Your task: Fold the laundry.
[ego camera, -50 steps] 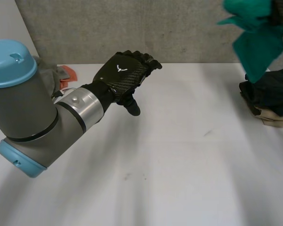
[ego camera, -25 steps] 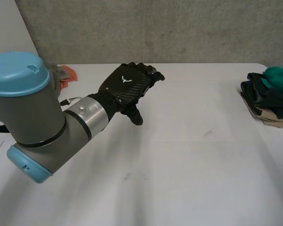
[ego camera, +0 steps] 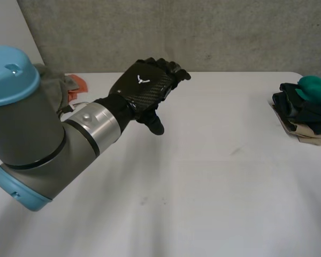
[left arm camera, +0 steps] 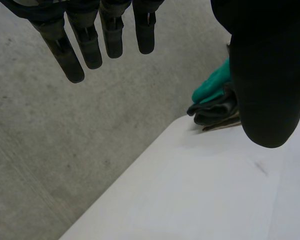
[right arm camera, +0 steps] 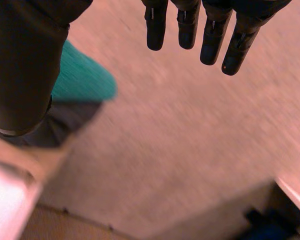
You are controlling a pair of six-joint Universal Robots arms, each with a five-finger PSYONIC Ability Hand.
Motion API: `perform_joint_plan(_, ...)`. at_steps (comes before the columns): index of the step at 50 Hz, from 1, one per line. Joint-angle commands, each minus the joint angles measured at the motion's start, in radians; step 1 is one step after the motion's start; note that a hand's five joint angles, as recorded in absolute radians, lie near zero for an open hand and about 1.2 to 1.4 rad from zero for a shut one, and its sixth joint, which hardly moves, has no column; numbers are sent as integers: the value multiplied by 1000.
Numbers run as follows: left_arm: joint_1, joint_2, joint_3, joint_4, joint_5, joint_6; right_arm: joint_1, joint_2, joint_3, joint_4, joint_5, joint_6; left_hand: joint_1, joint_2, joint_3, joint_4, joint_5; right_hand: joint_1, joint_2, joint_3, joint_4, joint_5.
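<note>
My left hand (ego camera: 144, 88) hovers open over the back left of the white table (ego camera: 203, 187), fingers straight and holding nothing; its wrist view shows the same straight fingers (left arm camera: 85, 40). A green cloth (ego camera: 316, 88) lies on top of a stack of dark and beige folded clothes (ego camera: 302, 120) at the table's right edge. From the left wrist the green cloth (left arm camera: 215, 85) and the dark stack (left arm camera: 215, 110) appear beside the thumb. My right hand (right arm camera: 25, 60) is open and empty, with the green cloth (right arm camera: 82, 80) and dark cloth (right arm camera: 65, 125) just beyond its thumb.
A heap of grey and orange clothes (ego camera: 69, 85) sits at the back left, behind my left arm (ego camera: 37, 134). A grey wall (ego camera: 176, 32) runs along the table's far edge.
The green cloth, held high at the right a second ago, now lies on the stack. My right hand has opened off it. The left arm shifted only slightly.
</note>
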Motion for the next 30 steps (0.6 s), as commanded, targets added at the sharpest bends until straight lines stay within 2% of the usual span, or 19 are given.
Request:
perform_joint_plan(1,34,51,17,24,-17,0,-52,-7,-233,56,181,-80,51,49,52,45,43,-40,-53,-41,-62,-65)
perform_joint_plan(5,80,85,47,99,-83,3,110,-59,-212,-174,202,1,48,46,50,42,40,-40,-53,-41,-62,-65)
perform_joint_plan(9,150,105,80,198,-170,6,265,-225,-63,-407,160,162,54,52,55,48,46,-40,-53,-41,-62,-65)
perform_joint_plan(11,214,111,101,238,-184,11,331,-313,51,-528,93,251,63,61,64,57,55,-40,-53,-41,-62,-65)
perform_joint_plan(14,291,100,126,257,-172,13,399,-366,161,-614,1,328,63,61,64,57,55,-40,-53,-41,-62,-65)
perform_joint_plan(15,348,90,138,254,-161,13,464,-383,225,-651,-62,358,63,61,64,57,55,-40,-53,-41,-62,-65)
perform_joint_plan(17,411,67,144,248,-143,14,550,-392,290,-665,-126,377,63,61,64,57,55,-40,-53,-41,-62,-65)
perform_joint_plan(18,443,48,147,246,-131,17,640,-391,342,-659,-180,374,63,61,64,57,55,-40,-53,-41,-62,-65)
perform_joint_plan(19,507,9,152,240,-103,17,675,-389,363,-651,-200,372,63,61,64,57,55,-40,-53,-41,-62,-65)
perform_joint_plan(21,586,-66,164,232,-51,20,756,-380,432,-613,-240,363,69,67,70,63,61,-40,-53,-41,-62,-65)
perform_joint_plan(25,663,-203,193,213,33,72,784,-355,515,-504,-240,314,69,67,70,63,61,-40,-53,-41,-62,-65)
perform_joint_plan(26,681,-272,214,205,64,121,792,-329,532,-452,-239,275,69,67,70,63,61,-40,-53,-41,-62,-65)
perform_joint_plan(30,742,-448,302,196,89,279,834,-242,548,-326,-208,136,69,67,70,63,61,-40,-53,-41,-62,-65)
